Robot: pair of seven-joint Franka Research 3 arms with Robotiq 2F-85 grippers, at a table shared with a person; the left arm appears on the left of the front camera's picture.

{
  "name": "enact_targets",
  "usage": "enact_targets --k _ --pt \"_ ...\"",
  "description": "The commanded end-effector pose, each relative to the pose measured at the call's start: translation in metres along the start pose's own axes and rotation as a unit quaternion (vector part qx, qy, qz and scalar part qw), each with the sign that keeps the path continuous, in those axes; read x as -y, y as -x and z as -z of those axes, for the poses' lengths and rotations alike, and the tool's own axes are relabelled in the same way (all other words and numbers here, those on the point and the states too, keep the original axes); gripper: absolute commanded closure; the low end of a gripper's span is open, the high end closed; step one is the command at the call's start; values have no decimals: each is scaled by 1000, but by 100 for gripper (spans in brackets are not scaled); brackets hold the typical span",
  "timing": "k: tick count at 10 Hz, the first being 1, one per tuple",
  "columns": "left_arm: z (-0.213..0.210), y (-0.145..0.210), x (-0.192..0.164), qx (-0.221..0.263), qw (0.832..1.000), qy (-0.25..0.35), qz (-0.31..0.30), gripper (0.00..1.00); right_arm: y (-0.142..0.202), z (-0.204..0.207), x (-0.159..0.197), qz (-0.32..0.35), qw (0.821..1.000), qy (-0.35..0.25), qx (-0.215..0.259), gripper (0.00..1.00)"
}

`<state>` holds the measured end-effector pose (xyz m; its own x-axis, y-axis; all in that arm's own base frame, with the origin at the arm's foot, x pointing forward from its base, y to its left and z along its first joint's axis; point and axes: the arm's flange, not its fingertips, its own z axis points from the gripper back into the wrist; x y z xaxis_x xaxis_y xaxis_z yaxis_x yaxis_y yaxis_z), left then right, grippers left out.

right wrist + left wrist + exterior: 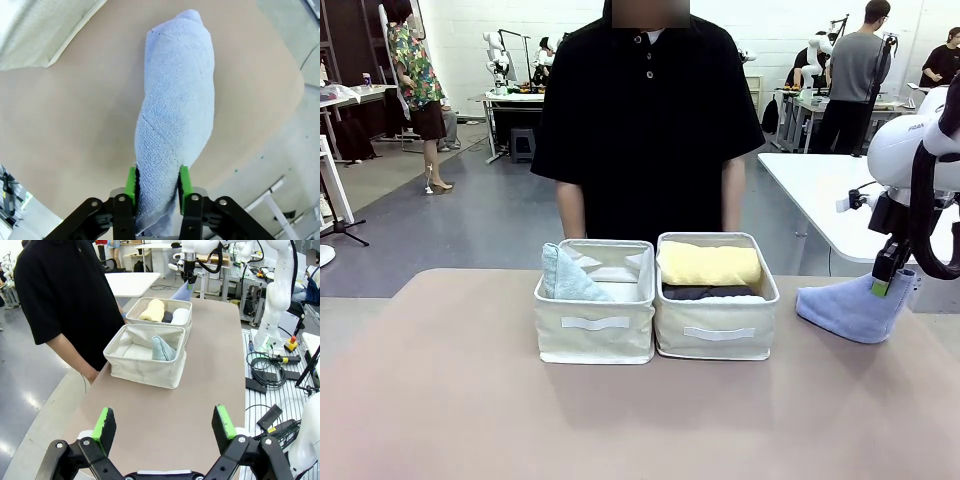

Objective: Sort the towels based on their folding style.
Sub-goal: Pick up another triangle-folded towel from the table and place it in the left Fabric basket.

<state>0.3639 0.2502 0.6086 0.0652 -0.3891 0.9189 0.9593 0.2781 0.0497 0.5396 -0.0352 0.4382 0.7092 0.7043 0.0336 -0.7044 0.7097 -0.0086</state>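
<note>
Currently, right jaws clamped on the light blue towel [175,100] on the tabletop [440,400] at 3 o'clock from the bins [757,322]; left jaws wide apart.

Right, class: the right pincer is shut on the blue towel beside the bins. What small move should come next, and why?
Probably lift the light blue towel clear of the table. The right pincer grips one end while the rest lies on it, and its likely home, the bin holding the other cone-folded towel, has walls to clear.
</note>
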Motion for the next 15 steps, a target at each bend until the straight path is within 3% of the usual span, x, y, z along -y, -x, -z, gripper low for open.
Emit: enact_targets --k 1,5,6,9,10,12,14,15 --pt "0 -1 1 6 1000 -4 4 0 -1 -2 3 -10 1000 -4 0 96" --pt "0 -1 1 6 1000 -4 4 0 0 -4 1 -8 1000 0 -4 100" --pt "0 -1 1 6 1000 -4 4 0 7 -24 -8 -6 1000 15 -9 100" --pt "0 -1 1 6 1000 -4 4 0 64 -171 -82 -75 993 78 50 100" --pt "0 -1 1 6 1000 -4 4 0 76 -204 -97 -80 991 85 65 100" --pt "0 -1 1 6 1000 -4 4 0 88 -231 -108 -91 991 62 72 100" --pt "0 -1 1 6 1000 -4 4 0 95 -222 -99 -61 994 51 76 100" --pt "0 -1 1 6 1000 -4 4 0 104 -248 -125 -81 991 76 75 100"
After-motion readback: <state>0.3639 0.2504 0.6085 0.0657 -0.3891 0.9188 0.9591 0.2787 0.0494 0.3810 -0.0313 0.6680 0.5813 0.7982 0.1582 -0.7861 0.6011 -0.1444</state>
